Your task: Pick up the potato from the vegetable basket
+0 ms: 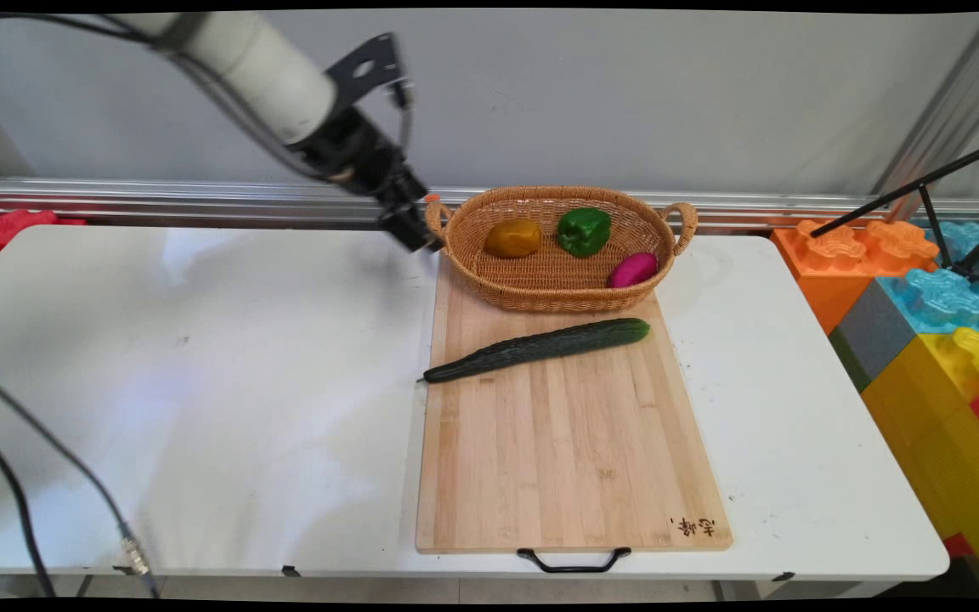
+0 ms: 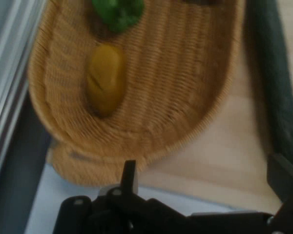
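Observation:
My gripper [image 1: 420, 236] hovers just off the left handle of a wicker basket [image 1: 553, 295] at the far end of a wooden cutting board [image 1: 570, 459]. In the hand view the gripper [image 2: 205, 178] is open, its fingers [image 2: 129, 176] wide apart with nothing between them, above the basket's near rim [image 2: 176, 131]. Inside the basket lie a yellow-brown vegetable [image 1: 512, 238] [image 2: 106, 80], a green pepper [image 1: 584, 230] [image 2: 118, 10] and a magenta vegetable [image 1: 632, 269]. A long dark cucumber [image 1: 540, 347] [image 2: 276, 83] lies across the board in front of the basket.
The board has a black handle [image 1: 573, 561] at the table's near edge. Large coloured foam blocks [image 1: 923, 306] and a black tripod leg [image 1: 914, 187] stand off the table's right end. A metal rail [image 1: 200, 200] runs along the wall behind.

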You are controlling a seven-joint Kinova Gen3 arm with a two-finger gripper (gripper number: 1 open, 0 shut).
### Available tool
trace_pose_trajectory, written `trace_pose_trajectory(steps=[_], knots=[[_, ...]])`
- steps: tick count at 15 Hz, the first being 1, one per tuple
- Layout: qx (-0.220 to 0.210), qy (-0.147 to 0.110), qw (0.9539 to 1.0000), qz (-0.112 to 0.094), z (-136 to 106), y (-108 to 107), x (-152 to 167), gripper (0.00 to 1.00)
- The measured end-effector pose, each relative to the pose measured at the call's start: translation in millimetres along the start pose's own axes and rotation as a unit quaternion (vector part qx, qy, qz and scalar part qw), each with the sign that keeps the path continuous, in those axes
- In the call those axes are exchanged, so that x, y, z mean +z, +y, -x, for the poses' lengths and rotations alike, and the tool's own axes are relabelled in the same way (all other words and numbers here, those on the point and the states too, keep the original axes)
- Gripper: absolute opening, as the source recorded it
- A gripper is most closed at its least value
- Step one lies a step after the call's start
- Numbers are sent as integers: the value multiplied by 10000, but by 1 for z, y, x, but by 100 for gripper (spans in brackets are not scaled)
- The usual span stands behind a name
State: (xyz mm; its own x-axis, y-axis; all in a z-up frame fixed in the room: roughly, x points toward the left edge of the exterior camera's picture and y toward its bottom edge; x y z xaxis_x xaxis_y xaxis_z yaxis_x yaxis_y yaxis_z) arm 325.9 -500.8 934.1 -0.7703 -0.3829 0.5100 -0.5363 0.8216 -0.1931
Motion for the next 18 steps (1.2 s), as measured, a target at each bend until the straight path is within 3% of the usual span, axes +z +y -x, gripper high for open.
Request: trace_pose_trajectory(steps=[7, 13, 18], knots=[[36, -289, 9981, -535, -58, -22, 74, 100], [140, -427, 9958, -802, -68, -37, 151, 100], [120, -430, 9952, -869, -67, -45, 199, 100]])
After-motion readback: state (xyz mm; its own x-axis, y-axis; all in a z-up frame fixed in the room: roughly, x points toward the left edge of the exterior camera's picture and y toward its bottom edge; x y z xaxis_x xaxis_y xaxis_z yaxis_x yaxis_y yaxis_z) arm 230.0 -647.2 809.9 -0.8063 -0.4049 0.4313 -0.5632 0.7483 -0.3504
